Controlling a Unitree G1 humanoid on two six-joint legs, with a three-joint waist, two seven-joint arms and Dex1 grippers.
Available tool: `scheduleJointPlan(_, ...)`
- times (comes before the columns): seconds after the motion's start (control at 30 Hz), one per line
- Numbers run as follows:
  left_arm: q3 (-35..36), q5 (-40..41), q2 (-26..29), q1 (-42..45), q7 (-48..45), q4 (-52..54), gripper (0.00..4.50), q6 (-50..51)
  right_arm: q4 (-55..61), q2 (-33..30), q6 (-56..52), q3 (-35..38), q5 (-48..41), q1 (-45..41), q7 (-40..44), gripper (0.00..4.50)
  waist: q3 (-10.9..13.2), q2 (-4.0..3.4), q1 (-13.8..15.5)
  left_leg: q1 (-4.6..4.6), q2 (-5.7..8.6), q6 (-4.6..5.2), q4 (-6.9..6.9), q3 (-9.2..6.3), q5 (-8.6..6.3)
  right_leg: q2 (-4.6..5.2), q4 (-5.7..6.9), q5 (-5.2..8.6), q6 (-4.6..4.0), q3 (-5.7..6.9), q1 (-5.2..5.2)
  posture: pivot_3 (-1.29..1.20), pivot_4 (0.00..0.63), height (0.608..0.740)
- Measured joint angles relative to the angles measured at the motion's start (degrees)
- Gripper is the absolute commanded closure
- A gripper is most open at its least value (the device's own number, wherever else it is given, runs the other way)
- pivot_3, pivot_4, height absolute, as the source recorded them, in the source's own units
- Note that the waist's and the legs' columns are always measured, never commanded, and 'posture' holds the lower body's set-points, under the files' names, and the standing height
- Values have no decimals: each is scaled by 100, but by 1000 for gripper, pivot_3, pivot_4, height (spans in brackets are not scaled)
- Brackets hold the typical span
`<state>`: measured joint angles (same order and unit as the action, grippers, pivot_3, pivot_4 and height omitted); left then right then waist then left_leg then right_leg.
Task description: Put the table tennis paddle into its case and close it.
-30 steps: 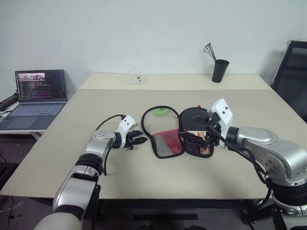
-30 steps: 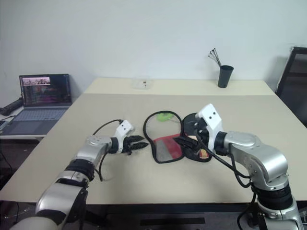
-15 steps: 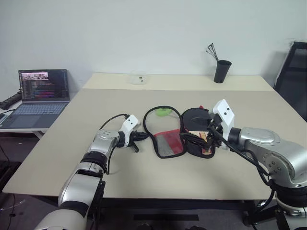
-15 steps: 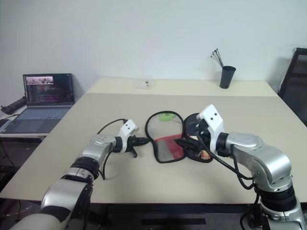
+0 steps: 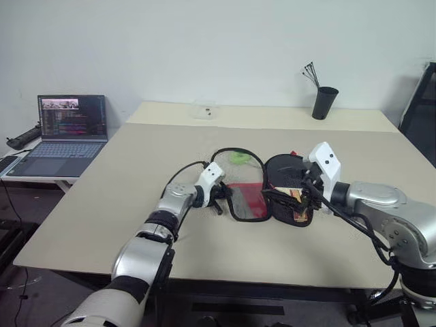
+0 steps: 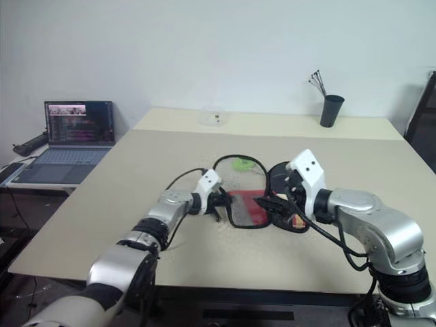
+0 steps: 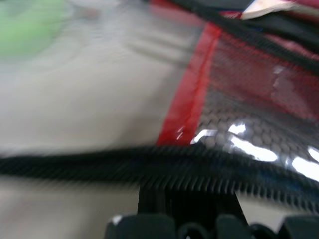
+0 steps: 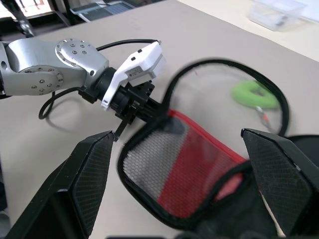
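The case lies open on the table: a flap of mesh with a red panel, a black zip rim and a green tag. Its black right half holds the table tennis paddle, black face up, wooden handle toward me. My left gripper is shut, its fingers against the flap's left rim; the zip rim crosses just ahead of them. My right gripper is open, its fingers spread wide well above the case.
A laptop stands on a side table at the left. At the back of the beige table are a small clear box and a black cup with sticks. A dark chair is at the right edge.
My left gripper closed from partly open and moved right across the table to the flap's rim. The right arm stayed put. The camera view shifted.
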<state>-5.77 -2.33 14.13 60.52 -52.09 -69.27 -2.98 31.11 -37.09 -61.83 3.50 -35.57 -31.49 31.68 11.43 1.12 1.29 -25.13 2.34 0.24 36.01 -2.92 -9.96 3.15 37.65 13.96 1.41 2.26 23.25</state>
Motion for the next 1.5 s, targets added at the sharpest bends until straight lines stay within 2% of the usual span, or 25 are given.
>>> scheduleJointPlan(0.2,20,-2,-14,66,-126,-41,4459,-89,27,-234,10,202,-38,227,63,0,4,4,-31,1,-4,1,1,0,0,-4,6,0,0,4,3,0,150,740)
scheduleJointPlan(0.33,69,10,-105,245,-250,-26,4459,-158,4,-633,46,477,-52,522,211,0,7,10,-11,0,-2,1,5,4,0,-2,0,0,0,3,-1,0,150,740)
scheduleJointPlan(0.53,172,27,-502,793,-324,6,4459,-289,-178,-1150,77,996,-110,946,426,0,14,21,4,-4,-2,1,5,7,0,-2,-3,0,2,3,-1,0,150,740)
scheduleJointPlan(0.77,174,15,-1053,1236,-133,-104,4459,-380,-224,-1169,12,1105,-159,1138,345,0,15,23,-37,-1,-5,1,5,9,0,-4,1,0,2,3,0,0,150,740)
scheduleJointPlan(0.93,171,-8,-1199,1326,35,-278,4459,-394,-230,-1154,-31,1102,-147,1173,120,0,15,23,-48,0,-5,1,5,11,0,-5,1,0,2,2,0,0,150,740)
scheduleJointPlan(1.07,171,-21,-1079,1323,19,-313,4459,-453,-353,-1092,-50,1102,-138,1168,-70,0,15,23,-51,0,-5,1,5,11,0,-5,1,0,2,1,0,0,150,740)
scheduleJointPlan(1.23,189,2,-611,1177,-178,-244,4459,-519,-840,-827,-50,1057,-66,996,-301,0,15,23,-87,6,-5,1,4,16,0,-5,8,0,2,-4,0,0,150,740)
scheduleJointPlan(1.4,396,156,-65,695,-553,157,4459,-472,-1631,-450,113,784,285,585,-539,0,16,22,-135,10,-6,2,4,18,1,-6,13,0,0,-9,1,0,150,740)
scheduleJointPlan(1.5,603,443,249,322,-818,769,4459,-233,-2161,-181,329,506,545,351,-598,0,16,21,-139,10,-5,2,4,20,1,-6,15,-1,0,-12,2,0,150,740)
